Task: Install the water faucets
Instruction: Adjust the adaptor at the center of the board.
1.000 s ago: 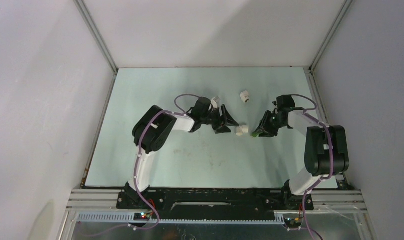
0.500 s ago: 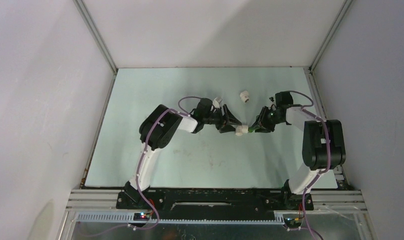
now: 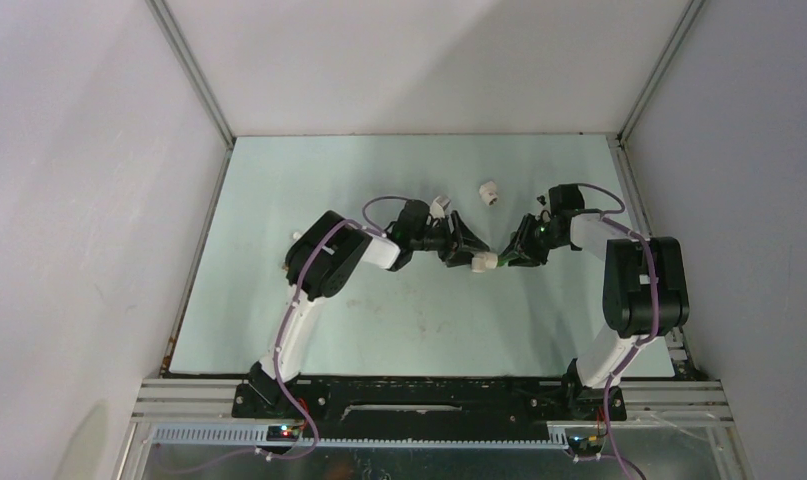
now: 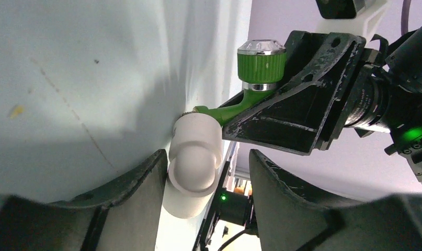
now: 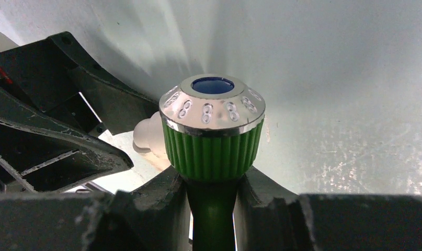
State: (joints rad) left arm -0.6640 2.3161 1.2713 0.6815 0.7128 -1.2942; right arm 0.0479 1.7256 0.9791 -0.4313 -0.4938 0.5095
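My right gripper (image 3: 516, 254) (image 5: 213, 180) is shut on the bright green faucet (image 5: 212, 133) just below its ribbed, chrome-capped knob. In the left wrist view the green faucet (image 4: 260, 68) has its threaded end against the mouth of a short white pipe fitting (image 4: 194, 159) (image 3: 483, 261) lying on the table. My left gripper (image 3: 467, 250) (image 4: 208, 164) is open with its jaws either side of that fitting: one finger touches it, the other stands apart.
A second short white fitting (image 3: 488, 192) lies further back at the centre. The pale green table (image 3: 379, 320) is walled on the left, back and right. My two grippers face each other closely at mid-table, a few centimetres apart.
My left gripper moved right until its jaws straddle the white fitting. My right gripper carried the green faucet left and slightly back, bringing its end to the fitting.
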